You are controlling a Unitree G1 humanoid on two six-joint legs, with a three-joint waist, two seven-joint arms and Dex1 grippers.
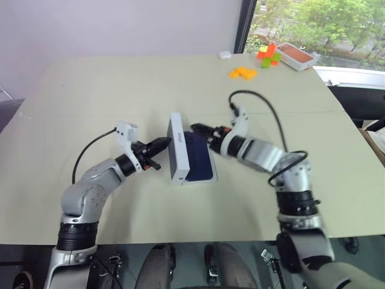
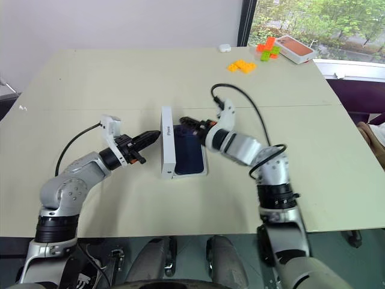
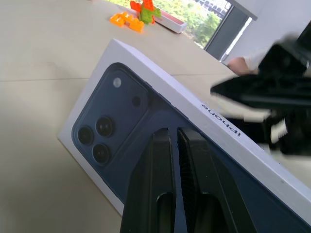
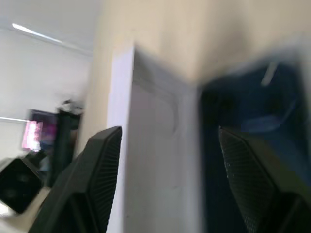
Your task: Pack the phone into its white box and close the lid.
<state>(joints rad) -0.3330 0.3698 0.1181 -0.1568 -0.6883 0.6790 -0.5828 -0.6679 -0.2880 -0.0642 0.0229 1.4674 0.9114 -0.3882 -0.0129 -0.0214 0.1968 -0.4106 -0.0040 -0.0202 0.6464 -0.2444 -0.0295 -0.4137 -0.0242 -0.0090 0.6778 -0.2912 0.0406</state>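
We saw the phone (image 1: 199, 158) lying dark side up in the box's base on the tabletop (image 1: 120, 90), with the lid (image 1: 175, 149) standing on edge along its left side. Our left gripper (image 1: 163, 144), fingers pressed together, pointed at the lid's printed face. Our right gripper (image 1: 201, 128) hung spread wide over the phone's far end.

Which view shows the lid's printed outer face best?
The left wrist view: the lid shows its printed phone and lettering. Both eye views show it standing on edge beside the phone; the right wrist view shows its plain white inside.

Beige table (image 1: 90, 90), white box (image 1: 204, 178)
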